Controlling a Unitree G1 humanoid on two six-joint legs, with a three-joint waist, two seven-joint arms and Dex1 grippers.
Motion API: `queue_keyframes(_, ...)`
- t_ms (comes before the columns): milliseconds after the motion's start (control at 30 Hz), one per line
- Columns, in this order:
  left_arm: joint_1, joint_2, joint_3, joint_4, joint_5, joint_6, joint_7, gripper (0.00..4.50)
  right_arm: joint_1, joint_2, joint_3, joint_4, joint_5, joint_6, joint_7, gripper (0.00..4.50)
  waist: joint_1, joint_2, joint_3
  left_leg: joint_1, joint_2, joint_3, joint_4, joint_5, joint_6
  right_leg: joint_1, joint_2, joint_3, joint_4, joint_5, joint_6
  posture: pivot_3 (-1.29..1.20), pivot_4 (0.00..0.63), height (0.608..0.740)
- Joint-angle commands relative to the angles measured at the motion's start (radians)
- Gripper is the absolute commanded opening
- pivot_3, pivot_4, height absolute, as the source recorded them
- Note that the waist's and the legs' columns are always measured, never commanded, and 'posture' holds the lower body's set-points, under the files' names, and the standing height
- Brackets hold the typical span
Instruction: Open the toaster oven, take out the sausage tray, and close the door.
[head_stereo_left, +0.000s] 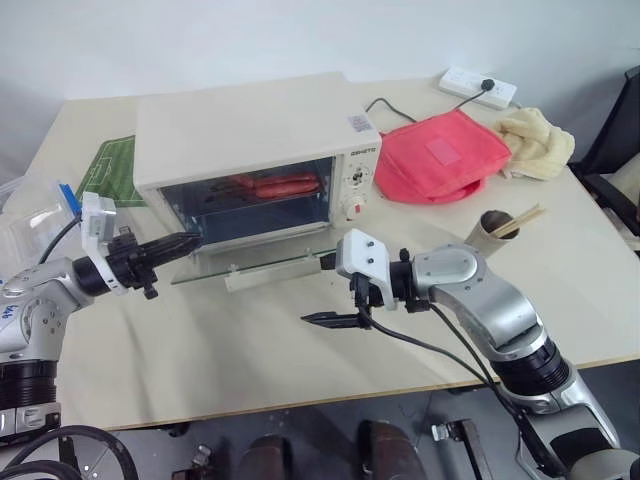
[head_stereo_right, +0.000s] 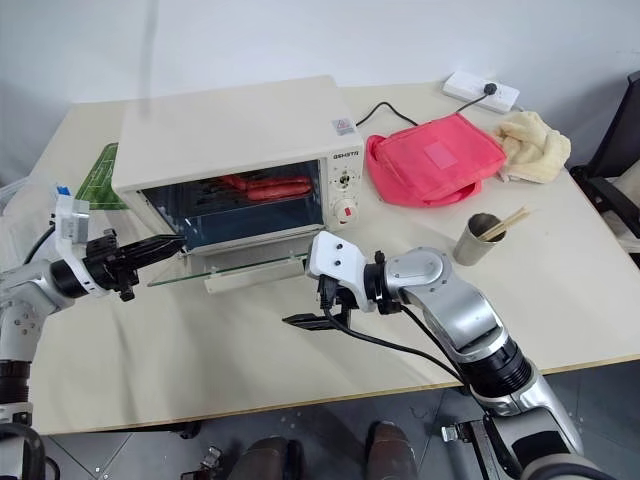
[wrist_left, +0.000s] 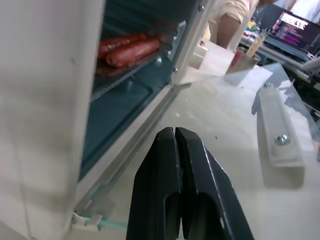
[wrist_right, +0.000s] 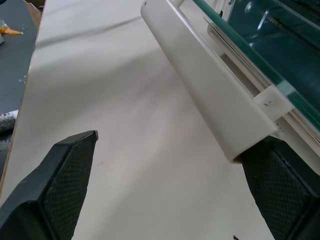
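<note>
I had the door folded down flat, so the toaster oven stood open on the table and the sausage tray sat on its rack inside, not yet pulled out. My left hand, fingers pressed together and holding nothing, pointed at the oven's near left corner, just above the glass. My right hand hung with its fingers wide apart beside the right end of the door's handle, gripping nothing; it was not placed to reach in for the tray.
</note>
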Motion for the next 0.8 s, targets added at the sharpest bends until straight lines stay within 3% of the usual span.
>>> queue_keyframes(33,-0.029,-0.003,-0.005,-0.001,0.011,-0.011,-0.015,0.06,-0.013,0.005,0.025,-0.012,0.001,-0.011,0.004,4.45,0.003,0.000,0.000,0.000,0.000,0.000,0.000,0.000,0.000,0.000,0.000,0.000,0.000,0.000,0.000,0.00,0.150,0.740)
queue_keyframes(333,-0.076,-0.005,-0.055,0.044,0.046,-0.009,-0.059,0.06,-0.064,0.016,-0.015,0.008,0.045,-0.013,0.036,4.45,0.009,0.000,0.000,0.000,0.001,0.001,0.002,0.000,0.000,0.000,0.001,0.001,0.002,0.000,0.000,0.00,0.150,0.740)
queue_keyframes(800,-0.190,-0.020,-0.119,0.175,0.114,-0.046,-0.141,0.06,-0.096,-0.081,-0.095,0.038,0.103,0.041,0.064,4.45,0.020,-0.001,0.000,0.000,0.000,0.001,0.002,0.000,0.001,0.000,0.001,0.001,0.001,0.000,0.000,0.00,0.150,0.740)
